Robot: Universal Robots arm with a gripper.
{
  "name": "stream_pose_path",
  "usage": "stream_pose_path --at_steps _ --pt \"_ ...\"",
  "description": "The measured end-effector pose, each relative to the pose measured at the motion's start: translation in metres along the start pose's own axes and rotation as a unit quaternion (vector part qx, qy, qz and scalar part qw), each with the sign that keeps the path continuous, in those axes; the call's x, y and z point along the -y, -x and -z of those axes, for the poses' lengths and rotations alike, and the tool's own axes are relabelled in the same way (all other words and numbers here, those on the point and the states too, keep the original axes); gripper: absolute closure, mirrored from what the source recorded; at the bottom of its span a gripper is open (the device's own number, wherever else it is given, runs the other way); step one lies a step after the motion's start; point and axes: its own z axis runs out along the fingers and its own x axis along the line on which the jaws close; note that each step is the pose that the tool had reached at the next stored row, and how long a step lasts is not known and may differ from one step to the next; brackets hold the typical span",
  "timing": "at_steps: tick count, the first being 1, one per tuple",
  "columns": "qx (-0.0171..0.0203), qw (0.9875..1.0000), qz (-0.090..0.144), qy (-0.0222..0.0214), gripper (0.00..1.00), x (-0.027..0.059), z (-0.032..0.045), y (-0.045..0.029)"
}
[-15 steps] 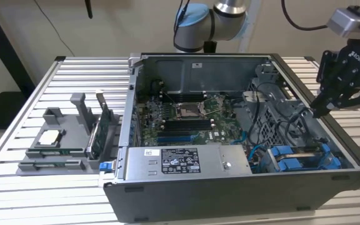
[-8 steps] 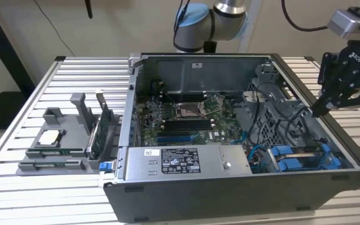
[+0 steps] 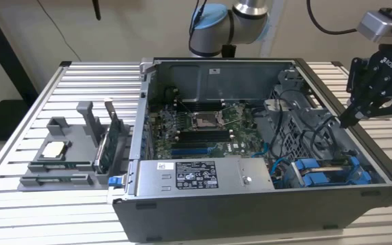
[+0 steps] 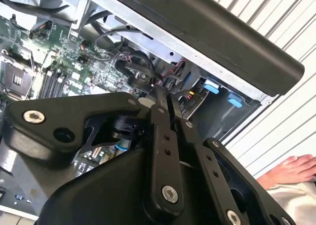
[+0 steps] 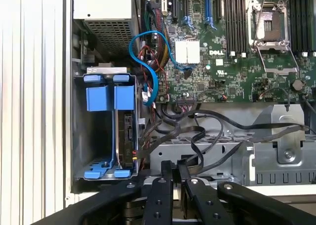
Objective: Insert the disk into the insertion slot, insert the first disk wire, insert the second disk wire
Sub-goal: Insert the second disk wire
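The disk (image 3: 316, 173) in its bright blue carrier sits inside the insertion slot (image 5: 94, 146), a dark grey drive cage at the case's corner nearest the exterior view's right. In the first wrist view the disk (image 5: 127, 136) stands edge-on between blue rails. My black gripper (image 3: 349, 120) hovers above the case's side wall, a little beyond the cage. Its fingers are shut (image 5: 174, 167) and most likely hold a loose black wire between them. Loose black wires (image 5: 197, 136) curl just past the fingertips (image 4: 159, 102), and a blue cable (image 5: 148, 62) loops from the board towards the cage.
A silver power-supply box (image 3: 196, 174) lies along the case's front. The motherboard (image 3: 203, 127) fills the middle. A grey holder (image 3: 67, 153) with green cards stands at the exterior view's left. A person's hand (image 4: 291, 168) rests outside the case.
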Motion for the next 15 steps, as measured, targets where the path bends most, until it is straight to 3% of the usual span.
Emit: stream_pose_path --at_steps 15 --pt "-0.0001 1.0 0.0 0.0 0.84 -0.0246 0.0044 -0.0032"
